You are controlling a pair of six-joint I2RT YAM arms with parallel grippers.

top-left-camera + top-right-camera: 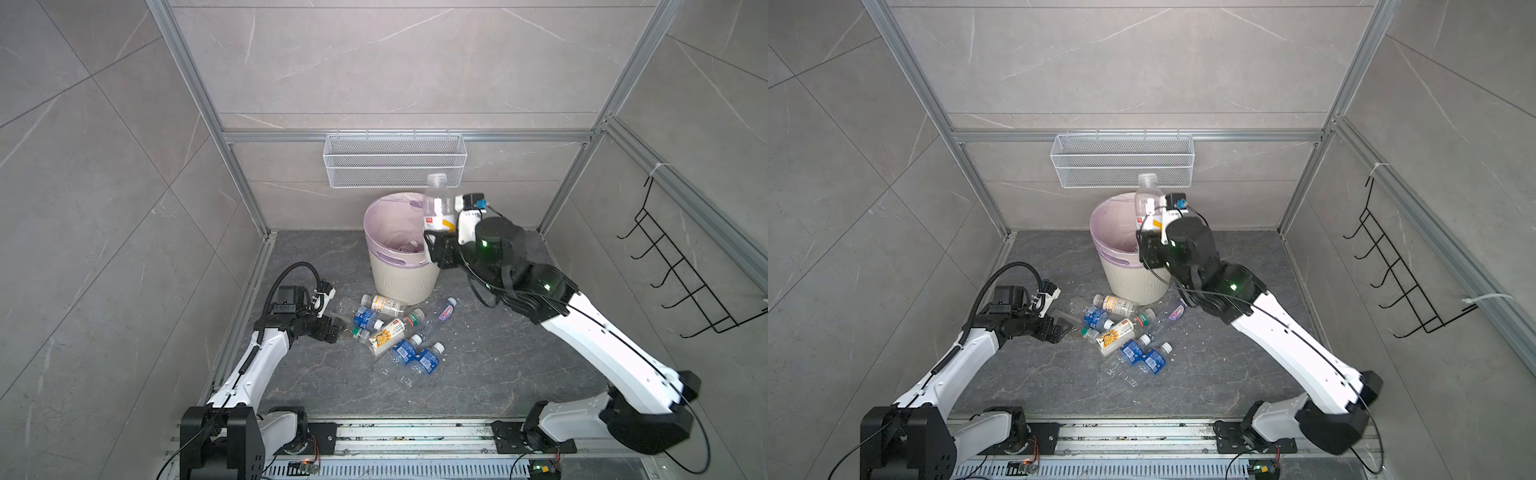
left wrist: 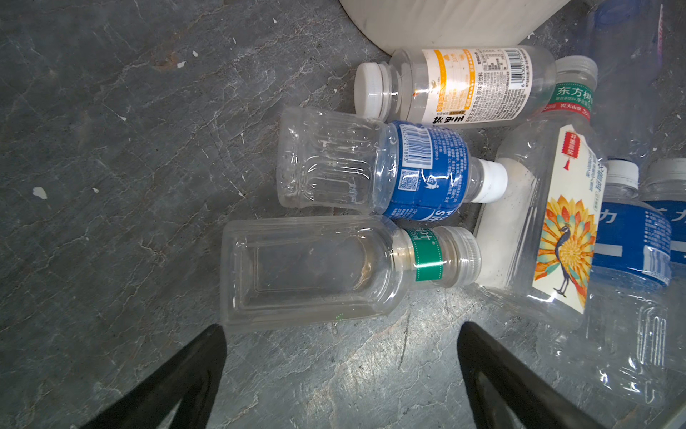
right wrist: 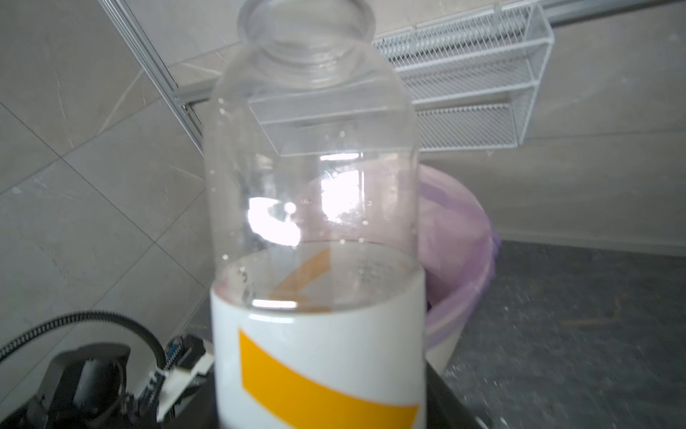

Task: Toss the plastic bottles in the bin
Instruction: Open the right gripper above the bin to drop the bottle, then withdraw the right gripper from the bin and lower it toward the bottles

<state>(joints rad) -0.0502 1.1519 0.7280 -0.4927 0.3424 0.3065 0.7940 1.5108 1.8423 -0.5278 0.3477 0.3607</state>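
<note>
Left arm stretched low from the near left, the left gripper (image 1: 341, 326) just above the floor, jaws wide apart, aimed right. Right arm reaches far and up from the near right, elbow high. The right gripper (image 1: 434, 232) points forward and left, jaws clamped on a clear bottle (image 1: 437, 199).

Both top views: bright, even light from above. Shadows fall soft and short on the dark grey marbled table (image 1: 478, 365). Wide-angle stretch toward the corners. Left wrist view sharp, with a pale sheen on the table. Right wrist view: clear uncapped plastic bottle with white-and-yellow label (image 3: 315, 223) looms close, soft-focused, with blown-out white reflections on it. Table beyond blurred, streaky.
</note>
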